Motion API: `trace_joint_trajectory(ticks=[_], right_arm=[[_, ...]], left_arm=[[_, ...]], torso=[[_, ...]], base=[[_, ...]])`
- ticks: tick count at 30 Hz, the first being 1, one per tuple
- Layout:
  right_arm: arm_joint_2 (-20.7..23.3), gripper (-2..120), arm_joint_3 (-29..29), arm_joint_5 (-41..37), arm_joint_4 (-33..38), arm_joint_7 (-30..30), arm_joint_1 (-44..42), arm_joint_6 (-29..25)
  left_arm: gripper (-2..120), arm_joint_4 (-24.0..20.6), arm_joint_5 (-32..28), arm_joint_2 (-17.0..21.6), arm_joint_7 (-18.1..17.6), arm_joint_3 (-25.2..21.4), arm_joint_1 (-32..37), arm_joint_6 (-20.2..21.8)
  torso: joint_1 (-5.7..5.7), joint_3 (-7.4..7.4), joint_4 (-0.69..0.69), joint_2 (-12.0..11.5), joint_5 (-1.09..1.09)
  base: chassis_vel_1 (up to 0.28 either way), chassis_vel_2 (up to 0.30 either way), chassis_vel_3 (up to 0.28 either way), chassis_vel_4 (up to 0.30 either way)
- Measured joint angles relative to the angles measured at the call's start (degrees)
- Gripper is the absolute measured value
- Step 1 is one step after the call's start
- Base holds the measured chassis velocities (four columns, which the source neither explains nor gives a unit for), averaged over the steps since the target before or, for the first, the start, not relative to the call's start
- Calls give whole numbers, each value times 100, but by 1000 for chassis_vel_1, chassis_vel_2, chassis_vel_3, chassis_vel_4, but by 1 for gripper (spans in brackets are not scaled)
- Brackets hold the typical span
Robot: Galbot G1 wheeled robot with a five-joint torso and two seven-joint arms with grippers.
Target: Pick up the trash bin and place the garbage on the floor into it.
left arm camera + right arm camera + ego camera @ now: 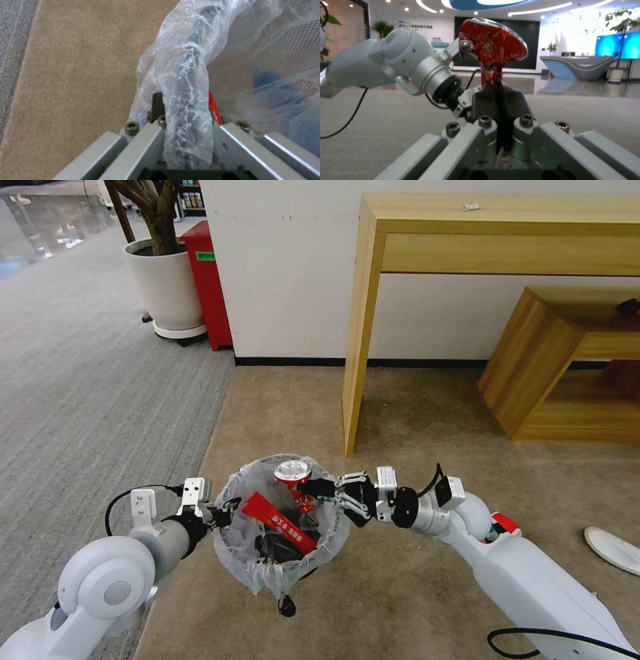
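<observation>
We see the trash bin (pixel 280 553) lined with thin, crinkly translucent plastic over black mesh (fine perforated metal, by the look). The crushed can (pixel 491 47) is glossy red metal with a bright silver top. The floor (pixel 413 407) is matt short-pile carpet; the table (pixel 467 240) is smooth pale wood.

You are in a big office lobby. At 1 o'clock a light wooden table (pixel 500 237) stands against a white wall (pixel 287 267). At 11 o'clock a tree grows in a white pot (pixel 167 287) beside a red box (pixel 210 280). Grey carpet (pixel 80 380) meets brown carpet (pixel 413 447). The right wrist view shows a curved front desk (pixel 576 66), bright screens (pixel 618 45) and round ceiling lights (pixel 493 5).
</observation>
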State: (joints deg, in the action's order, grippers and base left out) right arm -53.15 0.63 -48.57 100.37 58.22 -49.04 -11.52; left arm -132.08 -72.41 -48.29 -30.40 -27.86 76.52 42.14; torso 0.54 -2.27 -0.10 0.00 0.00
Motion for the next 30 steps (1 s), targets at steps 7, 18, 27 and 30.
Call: trace_joint_trajectory(ticks=[7, 18, 27, 30], right_arm=[[47, 23, -116, 7, 23, 65, -38, 49], [72, 60, -171, -46, 85, 72, -14, 51], [90, 93, -247, -65, 160, 76, -35, 54], [112, 99, -272, -66, 192, 89, -59, 64]], left_arm=[[0, -2, 18, -9, 8, -6, -2, 0], [0, -43, 26, -14, 10, -45, 31, 0], [0, -85, 39, 19, 10, -102, 90, 0], [0, -100, 45, 28, 8, -110, 98, 0]], torso=[[0, 0, 0, 0, 0], [0, 0, 0, 0, 0], [0, 0, 0, 0, 0], [0, 0, 0, 0, 0]], base=[[0, 0, 0, 0], [0, 0, 0, 0], [0, 0, 0, 0], [0, 0, 0, 0]])
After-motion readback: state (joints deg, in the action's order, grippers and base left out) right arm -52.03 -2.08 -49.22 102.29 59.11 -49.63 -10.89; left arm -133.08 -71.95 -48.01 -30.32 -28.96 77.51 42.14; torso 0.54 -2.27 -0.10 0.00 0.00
